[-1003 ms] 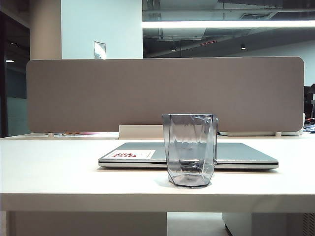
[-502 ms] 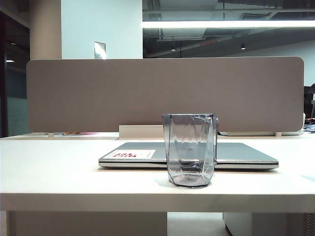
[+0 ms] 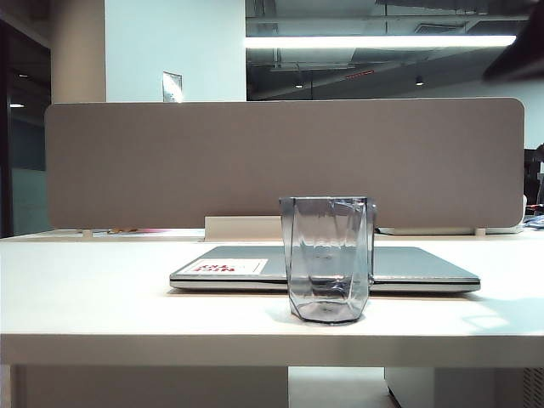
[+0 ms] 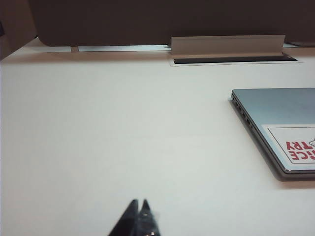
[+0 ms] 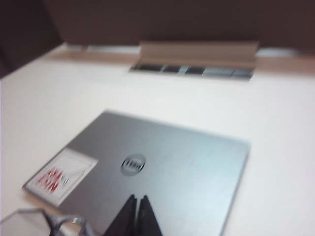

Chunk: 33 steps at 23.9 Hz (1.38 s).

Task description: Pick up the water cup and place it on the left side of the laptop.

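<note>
The water cup (image 3: 328, 259), smoky grey-blue with faceted walls, stands upright on the white table just in front of the closed silver laptop (image 3: 425, 265). My right gripper (image 5: 137, 199) hovers high to the right of the laptop, fingertips together and empty; the cup's rim (image 5: 54, 221) shows blurred at the frame's corner, beside the lid's stickered corner. In the exterior view only a dark blur of the right arm (image 3: 518, 42) shows, at the upper right. My left gripper (image 4: 139, 202) is shut over bare table, apart from the laptop's stickered corner (image 4: 275, 113).
A grey partition panel (image 3: 280, 161) runs along the back of the table. A raised cable-slot cover (image 4: 231, 49) sits just behind the laptop. The table's front edge (image 3: 272, 348) lies close before the cup. White tabletop (image 4: 98, 123) stretches left of the laptop.
A dark part of the right arm has come into the upper right of the exterior view, and a faint shadow has appeared on the table at the right. Cup and laptop have not moved.
</note>
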Available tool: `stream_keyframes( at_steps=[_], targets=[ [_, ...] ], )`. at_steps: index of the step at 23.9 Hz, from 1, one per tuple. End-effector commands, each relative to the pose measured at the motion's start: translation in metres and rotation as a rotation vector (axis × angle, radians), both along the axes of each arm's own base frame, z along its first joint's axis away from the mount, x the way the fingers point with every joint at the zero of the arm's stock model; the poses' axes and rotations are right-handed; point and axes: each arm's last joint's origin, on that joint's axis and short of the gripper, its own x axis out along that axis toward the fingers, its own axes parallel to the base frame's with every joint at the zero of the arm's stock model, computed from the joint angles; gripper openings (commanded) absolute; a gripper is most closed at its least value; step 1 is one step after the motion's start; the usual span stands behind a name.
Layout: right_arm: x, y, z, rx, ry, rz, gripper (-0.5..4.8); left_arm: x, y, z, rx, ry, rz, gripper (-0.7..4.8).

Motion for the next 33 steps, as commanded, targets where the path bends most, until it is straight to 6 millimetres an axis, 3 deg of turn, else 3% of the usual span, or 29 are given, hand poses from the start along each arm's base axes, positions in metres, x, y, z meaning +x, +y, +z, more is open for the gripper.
stream_keyframes(
  at_steps=[1,4,5,10,14,25,33],
  targets=[
    [0.013,0.008,-0.015,-0.016,0.063,0.04,0.24,0.0,0.0,0.002,-0.012,-0.014,-0.003,-0.06],
    [0.021,0.016,-0.029,-0.079,0.102,0.087,1.23,0.0,0.0,0.002,-0.013,-0.014,-0.003,-0.06],
    [0.026,0.021,-0.039,-0.104,0.135,0.116,1.92,0.0,0.0,0.002,-0.012,-0.014,-0.003,-0.06],
    [0.038,0.031,-0.069,-0.128,0.256,0.158,1.92,0.0,0.0,0.002,-0.012,-0.014,-0.002,-0.06],
    [0.041,0.034,-0.081,-0.143,0.298,0.174,1.92,0.0,0.0,0.002,-0.012,-0.014,-0.003,-0.06],
    [0.035,0.061,-0.084,-0.299,0.202,0.355,1.94,0.0,0.0,0.002,-0.012,-0.014,0.0,-0.06],
    [0.041,0.071,-0.089,-0.29,0.151,0.38,1.93,0.0,0.0,0.002,-0.012,-0.016,0.001,-0.06]
  ],
)
